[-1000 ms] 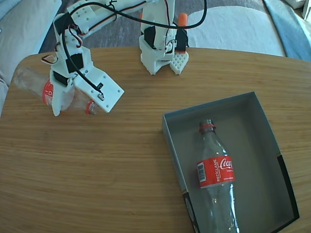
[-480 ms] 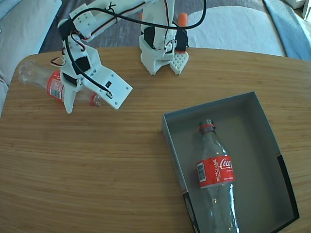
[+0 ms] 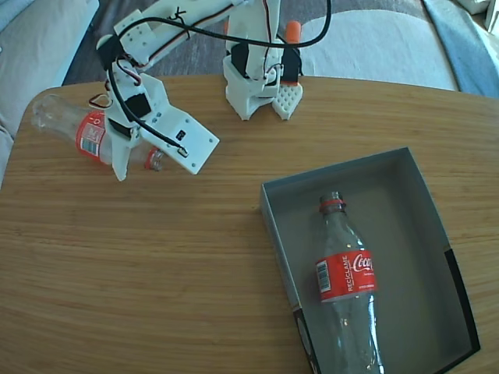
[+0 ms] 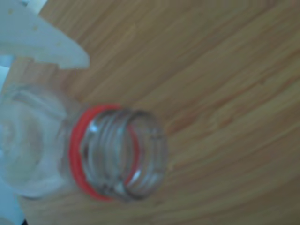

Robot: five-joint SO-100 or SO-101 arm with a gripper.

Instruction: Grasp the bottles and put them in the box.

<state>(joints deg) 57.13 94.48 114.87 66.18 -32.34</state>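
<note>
Fixed view: open gripper (image 3: 134,156) straddles one bottle (image 3: 82,132) near its neck, upper left, on the table; the other bottle (image 3: 347,288) lies in the box (image 3: 437,226), lower right. Wrist view: open neck (image 4: 123,153). Empty, light, slippery; neck grip suits

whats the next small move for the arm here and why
Probably settle the open gripper around the upper-left bottle in the fixed view and close it, to take the bottle to the box. The gripper looks open around its neck end, the other bottle already lies inside, and bare floor remains on the box's right side.
</note>
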